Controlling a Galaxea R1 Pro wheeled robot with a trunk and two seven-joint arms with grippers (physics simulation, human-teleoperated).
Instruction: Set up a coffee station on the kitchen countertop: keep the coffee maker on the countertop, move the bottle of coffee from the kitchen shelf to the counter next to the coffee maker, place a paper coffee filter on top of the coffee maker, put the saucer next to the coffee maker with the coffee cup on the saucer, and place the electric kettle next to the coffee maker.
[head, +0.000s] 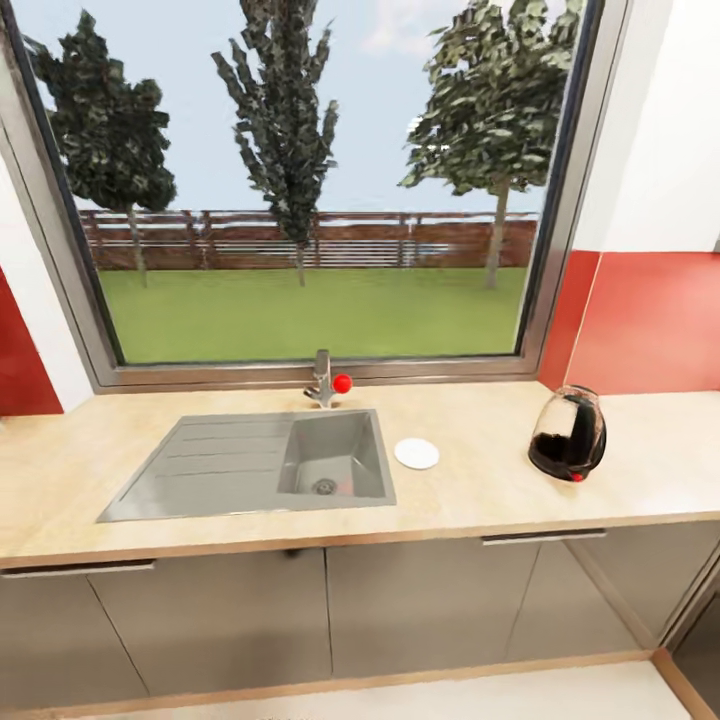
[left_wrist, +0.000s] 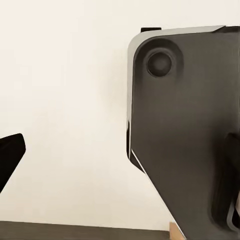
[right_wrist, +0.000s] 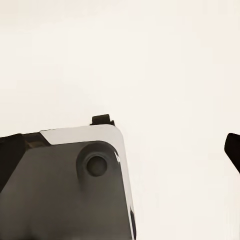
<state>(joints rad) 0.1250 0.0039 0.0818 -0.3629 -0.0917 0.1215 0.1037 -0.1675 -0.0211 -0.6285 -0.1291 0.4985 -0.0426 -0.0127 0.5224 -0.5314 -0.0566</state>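
Note:
In the head view a dark, glossy electric kettle (head: 568, 435) with a red button at its base stands upright on the beige countertop (head: 470, 495), right of the sink. A small white round saucer (head: 416, 453) lies flat between the sink and the kettle. In the left wrist view my left gripper (left_wrist: 120, 170) is open, its dark fingers (left_wrist: 10, 157) wide apart over pale floor and a grey part of the robot's body. My right gripper (right_wrist: 120, 152) is open too, with one fingertip (right_wrist: 233, 150) at the picture's edge and nothing between.
A grey steel sink (head: 200, 465) with a drainboard is set into the counter, with a faucet (head: 322, 380) bearing a red knob behind it. A large window (head: 300, 180) fills the wall above. Grey cabinet doors (head: 420, 600) run below the counter edge. Red wall panels flank the window.

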